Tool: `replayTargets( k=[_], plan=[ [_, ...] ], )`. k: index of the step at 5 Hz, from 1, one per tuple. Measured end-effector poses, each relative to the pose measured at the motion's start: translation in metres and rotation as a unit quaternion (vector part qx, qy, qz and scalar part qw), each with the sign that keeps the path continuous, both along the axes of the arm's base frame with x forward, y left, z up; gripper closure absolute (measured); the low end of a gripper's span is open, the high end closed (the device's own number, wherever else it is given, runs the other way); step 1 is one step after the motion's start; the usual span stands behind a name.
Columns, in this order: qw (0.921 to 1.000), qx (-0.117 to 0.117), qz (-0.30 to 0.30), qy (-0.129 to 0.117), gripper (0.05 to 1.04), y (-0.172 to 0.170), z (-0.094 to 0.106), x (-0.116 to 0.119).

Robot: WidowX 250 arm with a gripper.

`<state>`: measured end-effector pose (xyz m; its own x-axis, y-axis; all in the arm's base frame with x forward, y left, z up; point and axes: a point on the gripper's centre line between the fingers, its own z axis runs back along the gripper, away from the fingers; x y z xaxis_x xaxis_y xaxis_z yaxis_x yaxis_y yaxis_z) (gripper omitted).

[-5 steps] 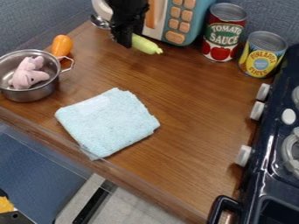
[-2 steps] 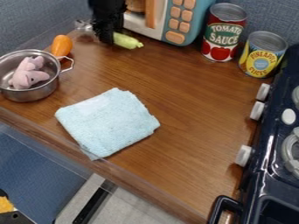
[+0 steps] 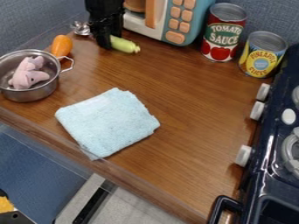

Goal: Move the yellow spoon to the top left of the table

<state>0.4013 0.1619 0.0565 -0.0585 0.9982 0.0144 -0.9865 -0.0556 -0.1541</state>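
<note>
The black gripper (image 3: 105,43) hangs at the upper left of the table (image 3: 192,92), left of the toy microwave. The yellow-green handle of the spoon (image 3: 125,45) sticks out to the right from behind the gripper. On the gripper's other side shows the spoon's silver metal end (image 3: 80,28). The middle of the spoon is hidden by the gripper, and how its fingers stand is hidden from this side.
A metal pot (image 3: 50,83) with a pink plush toy (image 3: 28,74) stands at the left, an orange toy (image 3: 61,45) behind it. A blue cloth (image 3: 109,123) lies mid-table. Two cans (image 3: 224,33) stand upper right, near the stove (image 3: 274,170). The microwave (image 3: 189,17) is at the back.
The gripper has moved left along the back of the table, and the spoon has moved left with it. Since the later of the two earlier frames both have shifted only slightly.
</note>
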Motion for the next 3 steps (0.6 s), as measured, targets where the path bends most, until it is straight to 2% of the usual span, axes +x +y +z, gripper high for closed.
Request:
replayTargets(
  k=[1, 2, 3],
  plan=[
    [1.0000, -0.001, -0.009, 0.002, 0.092, 0.001, 0.003, -0.001],
    [0.9999, 0.002, -0.013, 0.003, 0.081, 0.001, 0.003, 0.000],
    [0.9995, 0.015, -0.025, -0.009, 0.084, -0.004, 0.015, 0.004]
  ],
)
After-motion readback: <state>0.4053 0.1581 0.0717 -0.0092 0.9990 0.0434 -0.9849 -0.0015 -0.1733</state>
